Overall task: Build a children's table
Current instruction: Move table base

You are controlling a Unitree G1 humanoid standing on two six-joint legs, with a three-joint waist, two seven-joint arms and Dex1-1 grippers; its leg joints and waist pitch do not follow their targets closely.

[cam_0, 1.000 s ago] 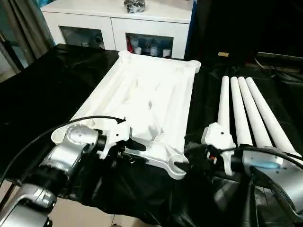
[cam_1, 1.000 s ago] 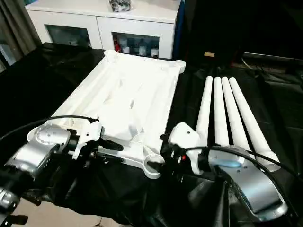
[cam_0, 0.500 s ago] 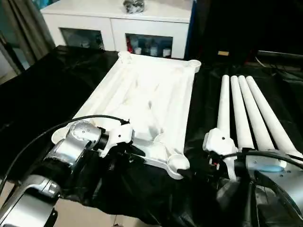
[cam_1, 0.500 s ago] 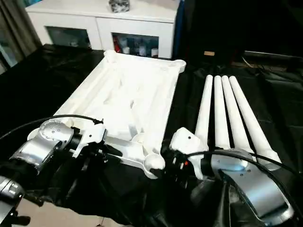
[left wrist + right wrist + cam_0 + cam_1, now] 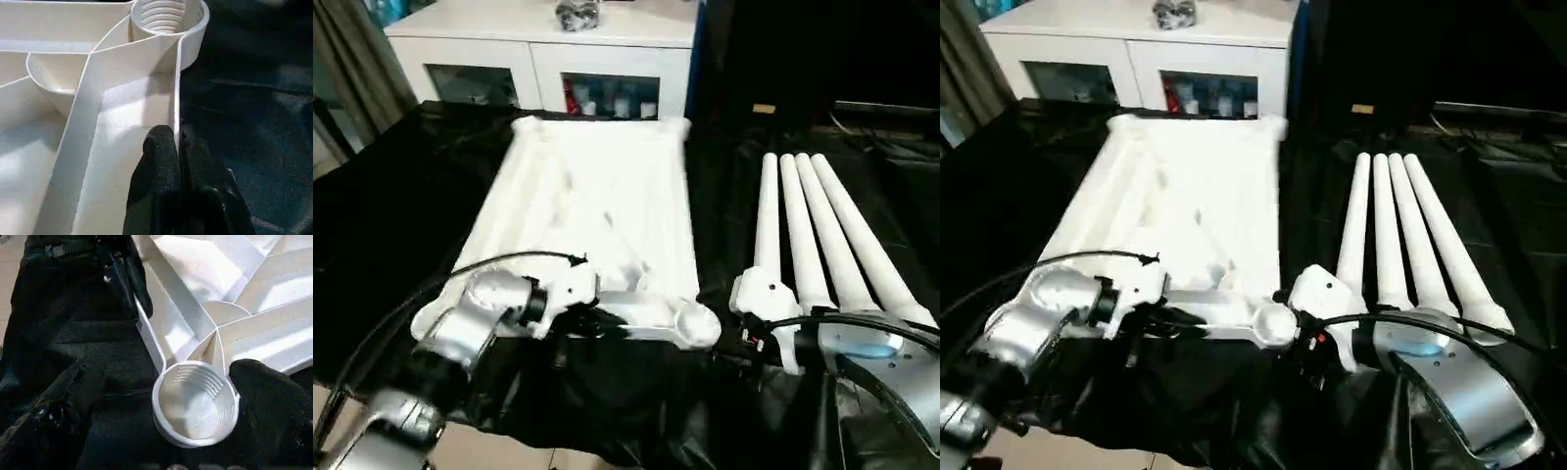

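Four white tubular legs (image 5: 813, 235) lie side by side on the black-draped surface (image 5: 391, 196), just beside the long edge of the tabletop (image 5: 592, 196) that faces the right arm, and none is fitted yet. That tabletop rests ribbed underside up, its far short edge toward the white cabinet (image 5: 548, 59) and its near short edge under both arms. On that near edge the left claw (image 5: 177, 147) is pinched on the thin upright rim wall, one finger inside the rim and one outside. The right claw (image 5: 195, 406) is spread wide around the threaded corner socket (image 5: 195, 401) at the near corner closest to the legs: one finger (image 5: 266, 396) touches the socket wall and the other stands apart from it. Handling, as judged: the tabletop is a thin-walled plastic moulding, probably light but broad, stiffened by its ribs yet liable to flex at the rim and to slide on the glossy cover. Take hold at a rim wall near a corner, or at the socket itself, where the section is thickest. The legs look rigid, smooth and prone to roll; grasp one near the end nearest the socket so the threads can be aligned squarely before turning
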